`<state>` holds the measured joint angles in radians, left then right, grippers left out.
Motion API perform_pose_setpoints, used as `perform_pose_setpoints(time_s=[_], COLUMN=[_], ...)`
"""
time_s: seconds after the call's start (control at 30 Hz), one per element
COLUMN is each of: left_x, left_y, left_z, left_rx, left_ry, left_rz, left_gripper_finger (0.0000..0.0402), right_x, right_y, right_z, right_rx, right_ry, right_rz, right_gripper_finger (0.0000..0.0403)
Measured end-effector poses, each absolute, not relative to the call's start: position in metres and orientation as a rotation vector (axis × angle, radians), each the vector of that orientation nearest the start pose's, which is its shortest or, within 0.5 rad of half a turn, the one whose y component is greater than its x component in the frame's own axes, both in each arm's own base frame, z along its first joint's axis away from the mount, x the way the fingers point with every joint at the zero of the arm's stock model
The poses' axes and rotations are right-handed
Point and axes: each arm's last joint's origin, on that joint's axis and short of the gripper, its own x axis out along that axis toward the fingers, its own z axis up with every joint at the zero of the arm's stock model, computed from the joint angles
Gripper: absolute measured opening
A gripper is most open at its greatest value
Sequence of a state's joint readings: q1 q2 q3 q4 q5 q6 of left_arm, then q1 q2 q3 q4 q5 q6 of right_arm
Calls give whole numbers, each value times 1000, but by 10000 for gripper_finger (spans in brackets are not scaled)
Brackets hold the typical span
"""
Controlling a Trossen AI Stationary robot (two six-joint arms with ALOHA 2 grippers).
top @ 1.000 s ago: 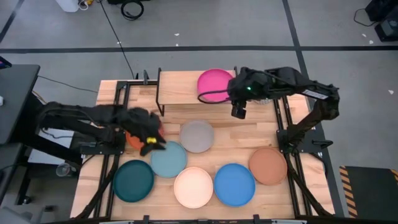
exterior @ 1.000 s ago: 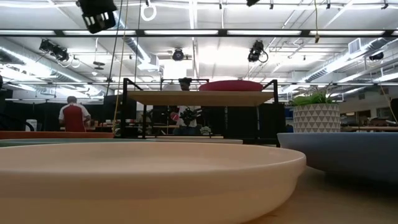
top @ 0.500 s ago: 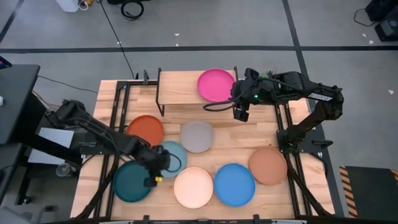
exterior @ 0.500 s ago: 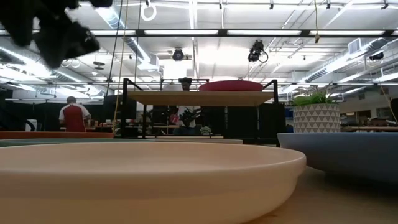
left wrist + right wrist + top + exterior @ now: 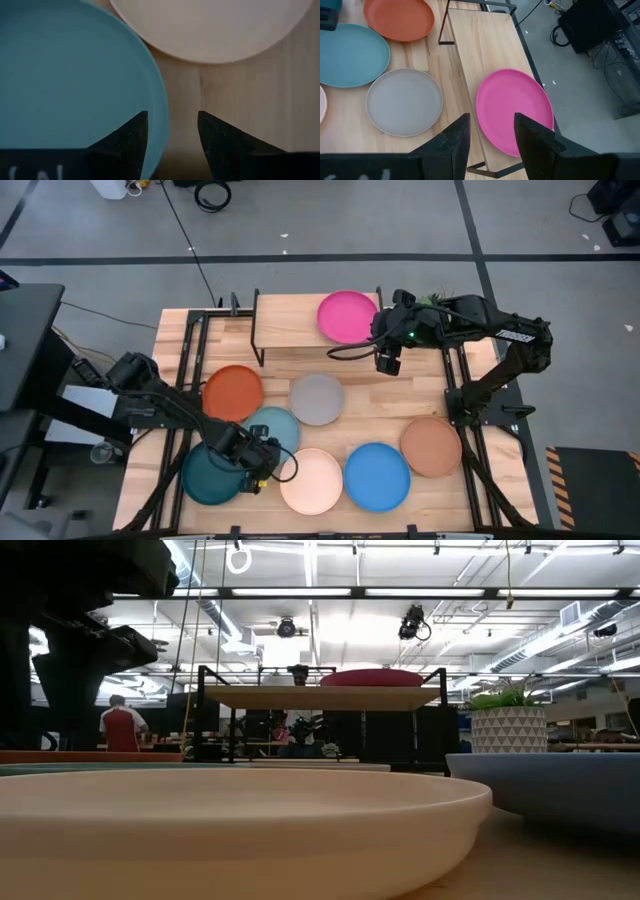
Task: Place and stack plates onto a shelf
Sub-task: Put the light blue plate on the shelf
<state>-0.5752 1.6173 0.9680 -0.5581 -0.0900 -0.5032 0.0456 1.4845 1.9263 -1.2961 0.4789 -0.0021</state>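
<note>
My left gripper has swung down to the light blue plate.
Jaws parted, straddling its rim; right gripper empty, magenta plate shelved.

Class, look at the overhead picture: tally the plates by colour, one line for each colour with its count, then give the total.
magenta plate, on the shelf: 1
orange plate: 1
grey plate: 1
light blue plate: 1
dark teal plate: 1
cream plate: 1
bright blue plate: 1
tan-brown plate: 1
Total: 8 plates
</note>
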Motion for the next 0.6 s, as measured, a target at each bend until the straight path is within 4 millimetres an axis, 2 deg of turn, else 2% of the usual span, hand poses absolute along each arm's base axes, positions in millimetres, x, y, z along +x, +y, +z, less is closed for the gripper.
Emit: perform_pose_setpoints(time_s=[0.3, 0.47, 0.6], left_x=[255, 256, 257], left_y=[-164, -165, -164], left_z=[157, 153, 151], left_rx=[1, 9, 8], left_ry=[1252, 1262, 1269], left_rz=[-91, -83, -84], left_gripper_finger=[168, 128, 77], right_x=[255, 255, 255], right_y=[-2, -1, -1], right_z=[455, 455, 455], right_rx=[-223, -214, -220], right_ry=[832, 834, 835], right_rz=[-397, -379, -377], right_gripper_finger=[158, 158, 158])
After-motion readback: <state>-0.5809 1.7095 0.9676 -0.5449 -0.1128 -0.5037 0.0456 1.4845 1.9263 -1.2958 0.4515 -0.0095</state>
